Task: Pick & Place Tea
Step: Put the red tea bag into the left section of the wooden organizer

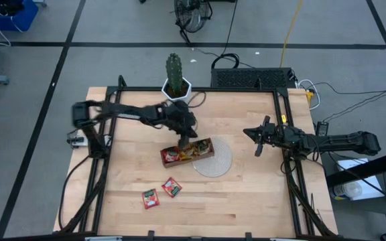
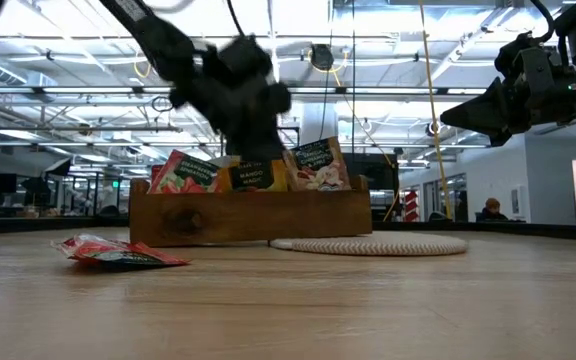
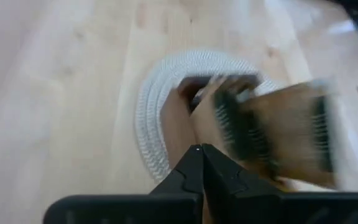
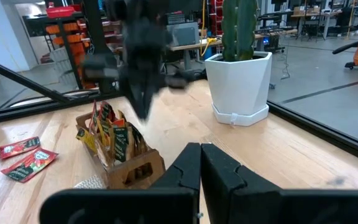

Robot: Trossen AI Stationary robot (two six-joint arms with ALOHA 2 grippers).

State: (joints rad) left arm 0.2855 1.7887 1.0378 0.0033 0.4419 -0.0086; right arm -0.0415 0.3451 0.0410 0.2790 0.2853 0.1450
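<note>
Tea sachets, small flat squares in red, orange-yellow and grey-white, stand upright in the brown wooden tray [image 1: 187,152] mid-table, partly on a round pale woven mat [image 1: 218,161].

Two loose red sachets [image 1: 161,193] lie flat on the light wooden table [image 1: 246,194], apart from the tray on the near side. The left gripper [image 1: 183,138] hangs just over the tray's sachets with its fingers closed together, nothing visibly held. The right gripper [image 1: 256,134] waits near the table's right edge, fingers pressed shut and empty. A green cactus in a white pot [image 1: 175,80] stands at the far edge.
</note>
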